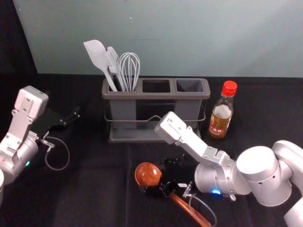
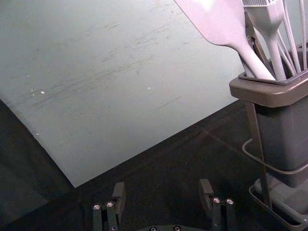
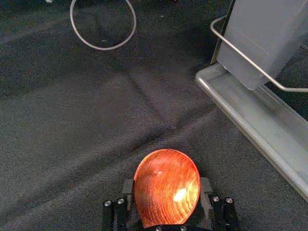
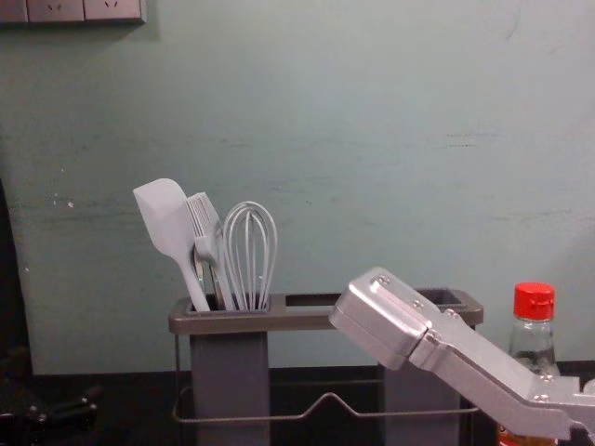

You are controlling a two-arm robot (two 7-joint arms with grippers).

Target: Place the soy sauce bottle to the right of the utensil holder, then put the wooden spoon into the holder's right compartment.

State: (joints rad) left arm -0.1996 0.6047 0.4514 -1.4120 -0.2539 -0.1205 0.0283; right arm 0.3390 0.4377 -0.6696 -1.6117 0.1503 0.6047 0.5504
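Soy btl (image 1: 218, 124) stands at R of holder (image 1: 154, 95), mid-right; spoon step is now. R gripper (image 3: 167, 187), lower centre, holds spoon (image 1: 147, 174) by bowl; L gripper (image 2: 162, 191), left, is wide. Next: lift, handle down, to R compt. (image 1: 190, 86)

**Pale spatula (image 1: 97, 54), brush (image 1: 112, 60) and whisk (image 1: 129, 66) stand grouped**

You see the spatula tilting left, the brush between it and the whisk. Behind rises your grey-green wall (image 1: 180, 38), its socket panel (image 4: 56, 11) high at left; black cloth (image 1: 90, 198) lies below.
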